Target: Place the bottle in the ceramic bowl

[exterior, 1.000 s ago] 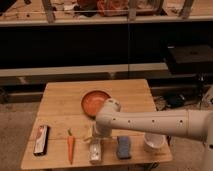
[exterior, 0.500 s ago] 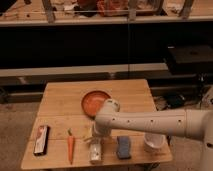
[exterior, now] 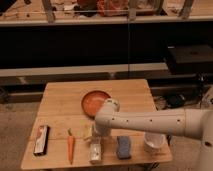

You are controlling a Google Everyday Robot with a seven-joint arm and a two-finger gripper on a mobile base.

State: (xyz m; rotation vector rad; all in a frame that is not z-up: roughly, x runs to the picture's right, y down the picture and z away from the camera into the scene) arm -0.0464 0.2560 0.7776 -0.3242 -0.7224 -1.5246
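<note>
Nothing has shifted since the earlier frames that I can see: my pincer (exterior: 96, 134) still hangs open just above the bottle (exterior: 95, 151), which lies flat near the counter's (exterior: 60, 97) front edge, long axis running front to back. Beside it I see a carrot (exterior: 70, 145) left, a blue sponge (exterior: 123, 148) right, and the ceramic bowl (exterior: 95, 102) behind my arm.

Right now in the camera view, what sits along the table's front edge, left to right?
Dark flat box → carrot → bottle, with the open gripper just above it → blue sponge → white cup.
</note>
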